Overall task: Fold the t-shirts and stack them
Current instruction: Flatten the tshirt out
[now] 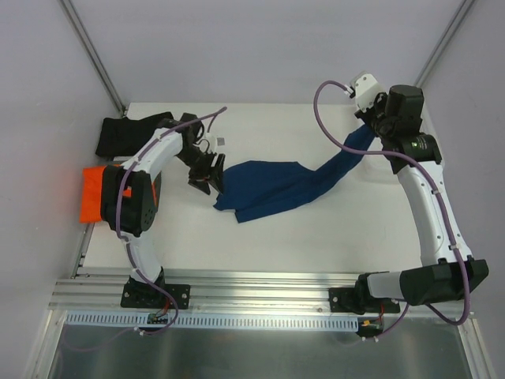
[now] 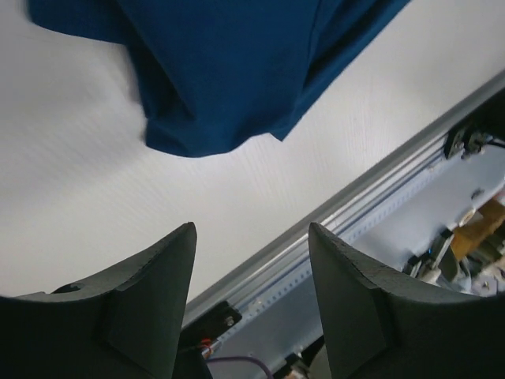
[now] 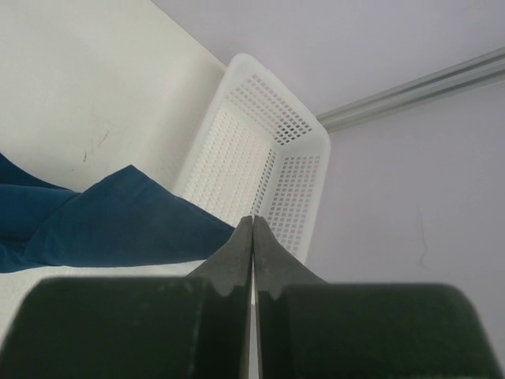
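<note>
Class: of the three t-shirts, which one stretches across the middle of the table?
The navy blue t-shirt; the orange t-shirt and the black t-shirt lie at the left edge of the table.

No text, label, brand or number can be read anywhere.

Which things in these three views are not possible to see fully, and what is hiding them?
Orange t-shirt: top view, its right side lies under the left arm.
Black t-shirt: top view, the left arm crosses its right end.
Navy t-shirt: left wrist view, cut by the top edge.
Basket: right wrist view, near end behind the right gripper.
</note>
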Motion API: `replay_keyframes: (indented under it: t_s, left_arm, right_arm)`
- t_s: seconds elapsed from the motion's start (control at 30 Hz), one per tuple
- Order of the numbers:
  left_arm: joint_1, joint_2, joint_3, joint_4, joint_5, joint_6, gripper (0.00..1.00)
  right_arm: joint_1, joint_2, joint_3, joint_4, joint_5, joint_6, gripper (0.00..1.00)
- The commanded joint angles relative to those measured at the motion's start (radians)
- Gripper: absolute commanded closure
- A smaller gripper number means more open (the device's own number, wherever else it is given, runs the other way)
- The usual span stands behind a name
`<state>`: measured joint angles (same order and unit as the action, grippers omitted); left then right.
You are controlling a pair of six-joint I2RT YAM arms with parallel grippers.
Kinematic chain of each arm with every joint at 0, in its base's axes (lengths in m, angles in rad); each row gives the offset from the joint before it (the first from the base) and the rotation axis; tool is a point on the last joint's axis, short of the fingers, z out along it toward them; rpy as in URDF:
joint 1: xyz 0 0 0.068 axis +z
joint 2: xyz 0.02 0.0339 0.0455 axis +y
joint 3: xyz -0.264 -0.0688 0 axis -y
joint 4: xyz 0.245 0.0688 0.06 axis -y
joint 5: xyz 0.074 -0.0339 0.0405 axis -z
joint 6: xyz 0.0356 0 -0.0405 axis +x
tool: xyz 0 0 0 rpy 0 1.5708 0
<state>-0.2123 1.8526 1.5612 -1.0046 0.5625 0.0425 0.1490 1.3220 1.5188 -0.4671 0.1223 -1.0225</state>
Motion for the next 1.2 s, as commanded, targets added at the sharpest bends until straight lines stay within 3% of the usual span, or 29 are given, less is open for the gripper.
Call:
replay_keyframes:
  t_s: [0.0,0.17,0.47,0.93,1.17]
  left_arm:
    - [-0.062,0.019,-0.029,-0.085,0.109,0.026,0.41]
    - [-0.125,0.063,0.009,-0.095,0.122,0.033,0.48]
    - [-0.262,0.221,0.100,-0.140,-0.007,0.103,0.52]
    - [-0.265,0.289,0.085,-0.121,-0.029,0.100,0.51]
    - [-0.265,0.396,0.158,-0.114,-0.022,0.094,0.51]
  right_arm:
    - [0.000,0.019,0.079,0.024,-0.030,0.042,0.99]
    - [0.024,0.081,0.155,0.025,-0.032,0.041,0.99]
    - [0.081,0.187,0.290,0.030,-0.021,0.038,0.99]
    - [0.092,0.206,0.319,0.035,-0.007,0.030,0.99]
    - [0.093,0.220,0.336,0.033,-0.009,0.033,0.99]
